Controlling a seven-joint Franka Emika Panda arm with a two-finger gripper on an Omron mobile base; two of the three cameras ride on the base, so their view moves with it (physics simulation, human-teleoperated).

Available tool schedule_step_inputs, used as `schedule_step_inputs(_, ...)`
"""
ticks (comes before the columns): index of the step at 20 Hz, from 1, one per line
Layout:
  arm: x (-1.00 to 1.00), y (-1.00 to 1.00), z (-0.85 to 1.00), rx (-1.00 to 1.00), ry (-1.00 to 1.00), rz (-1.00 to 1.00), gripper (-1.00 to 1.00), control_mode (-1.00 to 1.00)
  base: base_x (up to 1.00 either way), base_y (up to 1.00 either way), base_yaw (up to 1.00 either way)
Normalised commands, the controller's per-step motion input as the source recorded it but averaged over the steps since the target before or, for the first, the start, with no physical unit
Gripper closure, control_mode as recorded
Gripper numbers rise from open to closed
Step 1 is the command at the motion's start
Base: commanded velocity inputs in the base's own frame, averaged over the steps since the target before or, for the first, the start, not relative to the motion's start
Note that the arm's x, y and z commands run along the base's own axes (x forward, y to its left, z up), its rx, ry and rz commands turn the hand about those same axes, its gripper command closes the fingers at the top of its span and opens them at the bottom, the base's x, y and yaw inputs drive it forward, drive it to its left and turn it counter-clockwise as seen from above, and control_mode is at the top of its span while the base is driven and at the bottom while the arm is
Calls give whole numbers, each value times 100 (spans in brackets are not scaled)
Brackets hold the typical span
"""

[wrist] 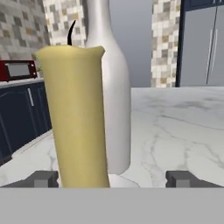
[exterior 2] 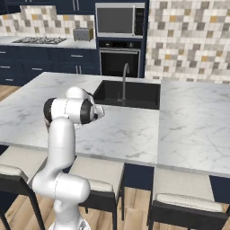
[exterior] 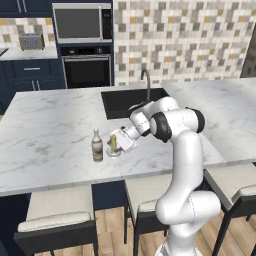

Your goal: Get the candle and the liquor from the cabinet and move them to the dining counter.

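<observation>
The pale-yellow candle [exterior: 114,143] stands upright on its small white saucer on the dining counter [exterior: 50,125]. The brownish liquor bottle [exterior: 97,145] stands just left of it. My gripper [exterior: 119,142] reaches in low from the right. In the hand view the candle [wrist: 78,118] rises close in front, with the liquor [wrist: 114,96] right behind it. My gripper [wrist: 113,179] is open. Its left fingertip sits by the candle's base, and the right fingertip [wrist: 183,178] is well clear of it. Navy wall cabinet doors [exterior: 25,6] show at the far top left.
A black sink [exterior: 125,100] with a curved faucet [exterior: 147,82] is set in the counter behind the arm. Cushioned stools [exterior: 60,215] line the near edge. The oven and microwave [exterior: 82,22] stand at the back wall. Bare marble [exterior 2: 188,117] stretches to the right.
</observation>
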Motion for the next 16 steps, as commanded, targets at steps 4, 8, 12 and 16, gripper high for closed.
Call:
schedule_step_inputs(4, -7, -4, 4, 0, 0, 0, -100, -100, 0, 0, 0)
schedule_step_inputs(8, -11, -5, 13, 0, 0, 0, -100, -100, 0, 0, 0)
schedule_step_inputs(12, -24, -16, 15, 0, 0, 0, -100, -100, 0, 0, 0)
schedule_step_inputs(16, -26, -18, 14, 0, 0, 0, -100, -100, 0, 0, 0)
